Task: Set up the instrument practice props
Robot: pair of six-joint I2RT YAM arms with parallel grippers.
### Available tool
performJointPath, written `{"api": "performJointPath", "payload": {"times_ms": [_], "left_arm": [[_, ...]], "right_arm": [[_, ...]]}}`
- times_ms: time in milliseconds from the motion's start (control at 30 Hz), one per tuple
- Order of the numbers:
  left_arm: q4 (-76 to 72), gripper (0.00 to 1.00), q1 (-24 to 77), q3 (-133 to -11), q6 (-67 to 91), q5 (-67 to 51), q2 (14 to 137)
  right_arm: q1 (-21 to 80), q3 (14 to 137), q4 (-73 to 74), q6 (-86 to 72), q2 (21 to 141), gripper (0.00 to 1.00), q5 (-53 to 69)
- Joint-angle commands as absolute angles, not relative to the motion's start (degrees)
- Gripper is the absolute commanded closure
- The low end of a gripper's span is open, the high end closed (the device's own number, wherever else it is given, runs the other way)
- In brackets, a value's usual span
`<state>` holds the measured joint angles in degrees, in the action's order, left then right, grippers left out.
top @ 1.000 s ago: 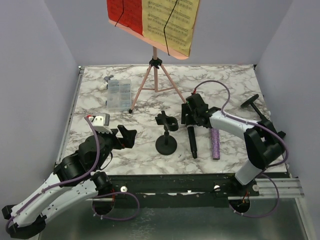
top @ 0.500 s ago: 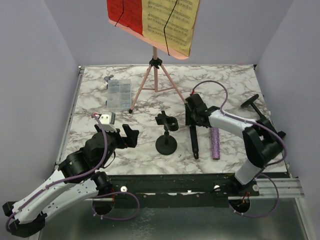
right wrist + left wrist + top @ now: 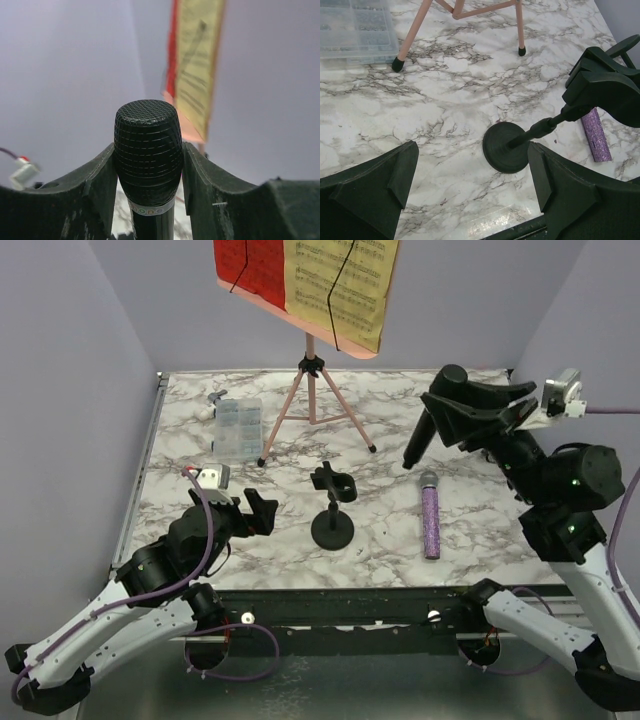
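Black microphone [image 3: 420,437]: it sits clamped in my right claw [image 3: 445,405], up in the air well clear of the marble table [image 3: 400,540]. It is tilted, with the mesh head uppermost and the tail sloping down to the left.
Right claw: about half closed. My two fingers [image 3: 95,185] press on either side of the mic just under its mesh head.
Left claw [image 3: 258,512]: spread as wide as it goes and gripping nothing, well above the table.
Mic holder [image 3: 502,150]: just ahead of my left claw, in line with the gap between my fingers [image 3: 390,177] and nearer the right one. It stands upright on its round base and is not touching me.
Purple glitter microphone [image 3: 430,520]: lying flat on the table, below my right claw and well apart from it. From my left claw it lies beyond the holder, to the right.
Music rack [image 3: 310,390]: far ahead of my left claw, standing on its thin tripod legs.
Music sheets: on the rack, the red sheet [image 3: 250,265] to the left of the yellow sheet [image 3: 340,280].
Clear box [image 3: 237,428]: ahead of my left claw and to its left, near the foot of the rack's left leg.
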<state>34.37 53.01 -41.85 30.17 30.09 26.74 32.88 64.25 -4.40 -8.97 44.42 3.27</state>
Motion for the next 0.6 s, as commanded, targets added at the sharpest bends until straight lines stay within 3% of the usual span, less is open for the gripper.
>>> {"api": "performJointPath", "payload": {"times_ms": [0,200,567], "left_arm": [[33.34,0.01,53.26,-41.18,29.86,29.22,25.92],[33.27,0.01,53.26,-40.93,30.09,29.95,25.79],[32.9,0.01,53.31,-41.0,29.19,29.84,26.51]], "right_arm": [[32.95,75.11,-6.28,-9.61,53.97,0.99,28.66],[33.07,82.5,-15.74,-18.6,65.06,0.99,47.73],[37.26,78.55,-23.96,-21.7,69.25,0.99,51.71]]}}
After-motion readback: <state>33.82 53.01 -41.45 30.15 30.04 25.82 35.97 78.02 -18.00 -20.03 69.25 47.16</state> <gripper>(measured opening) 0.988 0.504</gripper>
